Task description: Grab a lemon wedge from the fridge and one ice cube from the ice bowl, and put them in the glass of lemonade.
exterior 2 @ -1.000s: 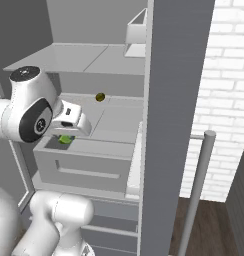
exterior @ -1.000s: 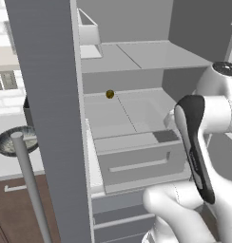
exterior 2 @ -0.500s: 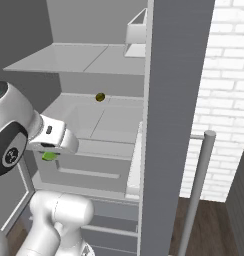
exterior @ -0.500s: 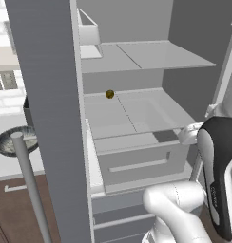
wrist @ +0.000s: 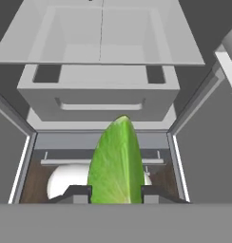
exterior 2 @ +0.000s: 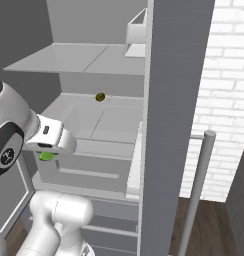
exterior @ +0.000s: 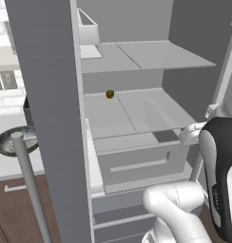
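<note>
I have the lemon wedge (wrist: 115, 163) pinched between the two fingertips (wrist: 76, 193) of the gripper (wrist: 115, 192); the jaws are closed on its lower end and the green-yellow piece stands upright between them. From the right base camera the wedge (exterior 2: 46, 156) shows as a small green spot just under the hand, in front of the fridge (exterior 2: 176, 100) interior and clear of the shelves.

The hand sits outside the cabinet, facing in. Looking along it, I see the pulled-out drawer (wrist: 99, 92) straight ahead, its front edge and recessed handle slot above the wedge's tip, with the two door edges angling in on either side.

The middle shelf (exterior: 137, 111) is bare apart from a small dark round item (exterior: 110, 94) near its back left. Upper shelf (exterior: 146, 54) is open, with a pale bin on the inner side of the open left door.

The open door (exterior: 49, 104) stands edge-on at left, its bar handle (exterior: 30, 185) in front. The ice bowl (exterior: 11, 141) sits on the counter (exterior: 8, 163) beyond the door, partly hidden by it.
</note>
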Tool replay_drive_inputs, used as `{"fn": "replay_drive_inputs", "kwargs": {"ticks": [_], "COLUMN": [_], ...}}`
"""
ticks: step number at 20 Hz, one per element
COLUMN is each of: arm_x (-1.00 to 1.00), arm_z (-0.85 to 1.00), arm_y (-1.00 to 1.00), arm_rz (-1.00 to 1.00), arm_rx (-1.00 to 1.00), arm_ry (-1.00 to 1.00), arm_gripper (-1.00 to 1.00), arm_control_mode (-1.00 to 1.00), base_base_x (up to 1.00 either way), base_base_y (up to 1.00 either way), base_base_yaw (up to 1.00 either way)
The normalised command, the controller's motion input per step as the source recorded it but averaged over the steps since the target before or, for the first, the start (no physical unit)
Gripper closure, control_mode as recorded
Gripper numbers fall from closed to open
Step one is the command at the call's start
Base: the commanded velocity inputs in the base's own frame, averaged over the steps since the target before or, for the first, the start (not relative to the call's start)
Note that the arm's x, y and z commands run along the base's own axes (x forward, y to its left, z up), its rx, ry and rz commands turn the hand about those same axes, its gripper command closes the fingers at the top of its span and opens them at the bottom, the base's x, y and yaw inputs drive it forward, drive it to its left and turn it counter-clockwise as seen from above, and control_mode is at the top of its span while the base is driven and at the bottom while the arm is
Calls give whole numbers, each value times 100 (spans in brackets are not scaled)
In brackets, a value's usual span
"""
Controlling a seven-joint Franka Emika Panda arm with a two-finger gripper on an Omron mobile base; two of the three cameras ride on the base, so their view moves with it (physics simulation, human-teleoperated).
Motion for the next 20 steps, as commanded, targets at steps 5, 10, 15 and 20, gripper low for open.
{"fn": "replay_drive_inputs", "kwargs": {"ticks": [5,10,15,20], "arm_x": [0,0,0,0], "arm_z": [0,0,0,0], "arm_y": [0,0,0,0], "arm_rz": [0,0,0,0], "arm_rx": [0,0,0,0], "arm_ry": [0,0,0,0], "arm_gripper": [100,100,100,100], "arm_control_mode": [100,100,100,100], "base_base_x": [-81,-100,-57,-3], "base_base_y": [14,66,90,83], "base_base_yaw": [0,19,66,86]}}
